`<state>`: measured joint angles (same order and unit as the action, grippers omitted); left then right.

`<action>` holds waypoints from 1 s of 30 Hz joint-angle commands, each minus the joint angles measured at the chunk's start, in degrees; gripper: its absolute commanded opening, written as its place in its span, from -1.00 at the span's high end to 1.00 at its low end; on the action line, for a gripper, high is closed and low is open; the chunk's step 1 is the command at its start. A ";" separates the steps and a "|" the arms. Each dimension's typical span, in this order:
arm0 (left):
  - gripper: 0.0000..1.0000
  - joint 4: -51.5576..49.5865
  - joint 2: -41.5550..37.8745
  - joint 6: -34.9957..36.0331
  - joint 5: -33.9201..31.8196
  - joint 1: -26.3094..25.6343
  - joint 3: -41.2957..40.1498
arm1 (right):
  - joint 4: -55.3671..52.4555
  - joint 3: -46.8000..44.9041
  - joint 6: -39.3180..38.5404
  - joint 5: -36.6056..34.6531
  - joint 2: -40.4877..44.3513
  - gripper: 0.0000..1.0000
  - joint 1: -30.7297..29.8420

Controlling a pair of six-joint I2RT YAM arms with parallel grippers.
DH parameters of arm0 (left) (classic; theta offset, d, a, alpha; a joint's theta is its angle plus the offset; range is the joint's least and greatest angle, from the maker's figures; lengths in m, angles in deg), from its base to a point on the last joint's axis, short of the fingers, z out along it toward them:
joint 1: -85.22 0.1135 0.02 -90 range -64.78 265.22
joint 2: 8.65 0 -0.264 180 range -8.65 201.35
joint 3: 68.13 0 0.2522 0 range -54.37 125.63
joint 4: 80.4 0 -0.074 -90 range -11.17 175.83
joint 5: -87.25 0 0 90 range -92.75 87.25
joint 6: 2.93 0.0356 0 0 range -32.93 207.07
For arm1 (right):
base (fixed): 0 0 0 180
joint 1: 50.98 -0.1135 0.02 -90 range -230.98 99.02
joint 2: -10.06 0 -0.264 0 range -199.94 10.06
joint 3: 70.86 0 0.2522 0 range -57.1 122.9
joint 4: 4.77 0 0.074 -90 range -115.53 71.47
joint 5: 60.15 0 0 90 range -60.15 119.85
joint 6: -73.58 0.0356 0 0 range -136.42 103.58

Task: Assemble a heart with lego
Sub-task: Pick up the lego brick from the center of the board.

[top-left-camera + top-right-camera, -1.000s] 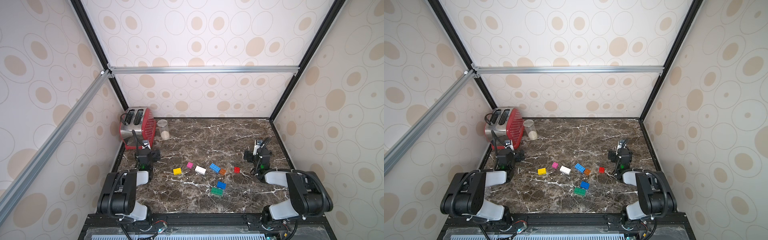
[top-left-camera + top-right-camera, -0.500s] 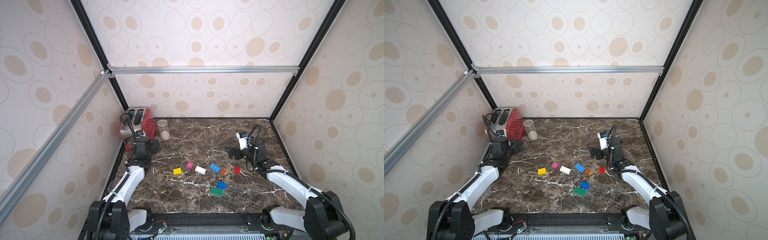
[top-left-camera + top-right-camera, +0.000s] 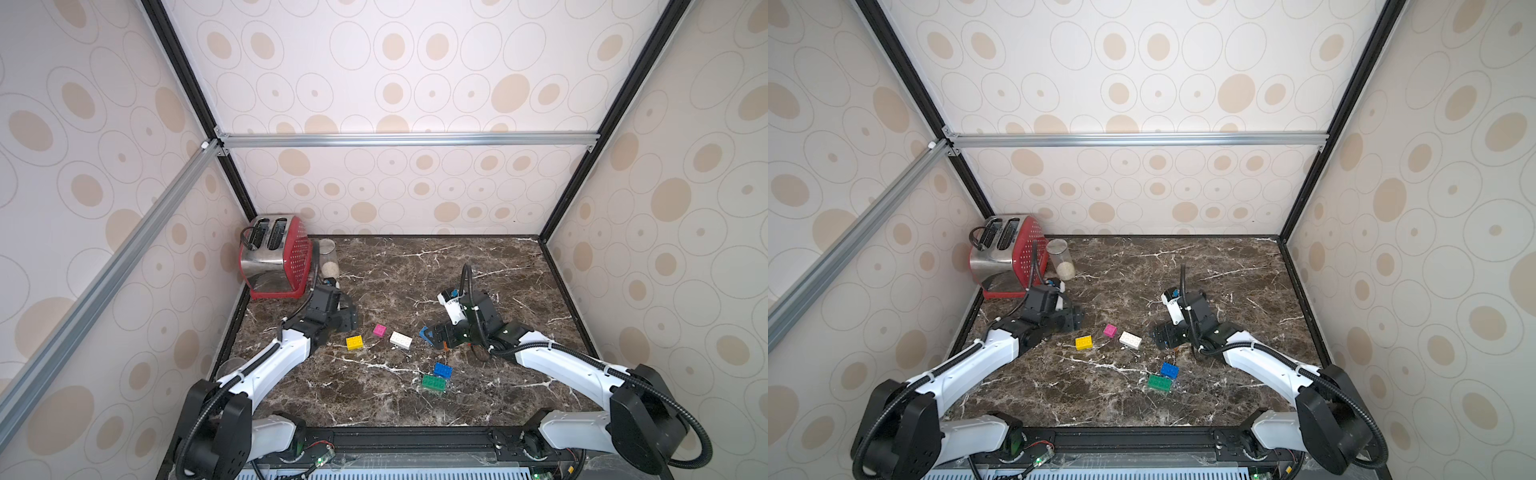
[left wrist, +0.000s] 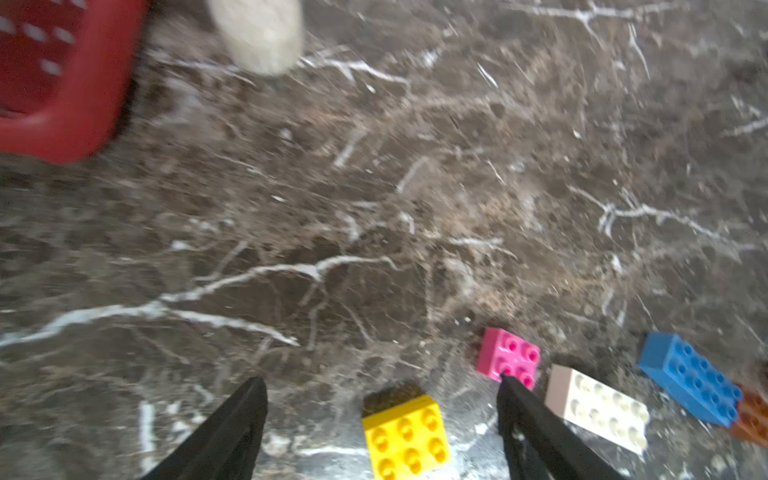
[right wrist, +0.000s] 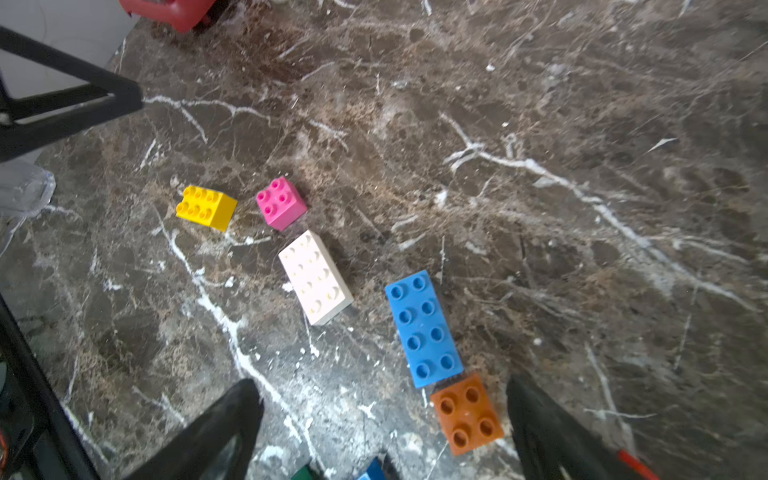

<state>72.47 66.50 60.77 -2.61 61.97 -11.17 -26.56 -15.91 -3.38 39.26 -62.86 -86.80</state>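
Loose lego lies mid-table in both top views: yellow (image 3: pixel 354 342), pink (image 3: pixel 379 330), white (image 3: pixel 400 340), small blue (image 3: pixel 443 370) and green (image 3: pixel 433 383). No heart is in view. My left gripper (image 4: pixel 381 384) hangs low and open, with the yellow brick (image 4: pixel 406 436) between its fingers, untouched. My right gripper (image 5: pixel 382 388) is open too. The orange brick (image 5: pixel 466 414) sits near one of its fingers, end to end with the oblong blue brick (image 5: pixel 423 328). In a top view the right gripper (image 3: pixel 434 334) covers most of those two bricks.
A red toaster (image 3: pixel 274 259) and a glass jar (image 3: pixel 328 259) stand in the back left corner of the marble table (image 3: pixel 415 282). Patterned walls and black frame posts close in three sides. A clear plastic piece (image 5: pixel 25 187) lies by the left edge.
Both arms have unfolded from the front corners and reached in toward the bricks. The left gripper moved across toward the yellow brick, the right over the blue and orange ones.
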 commanded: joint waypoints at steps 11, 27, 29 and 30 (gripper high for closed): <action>-0.42 -6.52 20.12 2.63 3.32 -8.60 15.26 | -3.38 -1.19 1.16 0.59 0.92 -0.81 -2.05; -0.01 -14.72 29.39 6.00 1.24 -11.50 21.34 | -4.79 -2.95 1.10 -1.34 3.18 -0.81 -2.07; 0.05 -15.09 29.43 5.91 0.16 -11.47 21.09 | -4.56 -3.30 1.03 -1.58 3.63 -0.82 -2.07; 0.09 -15.03 29.63 5.83 -0.03 -11.51 21.13 | -4.33 -3.48 1.17 -1.67 3.77 -0.81 -2.07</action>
<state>60.91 95.51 65.84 -0.51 50.76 8.46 -29.84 -17.92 -2.72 38.56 -60.41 -88.33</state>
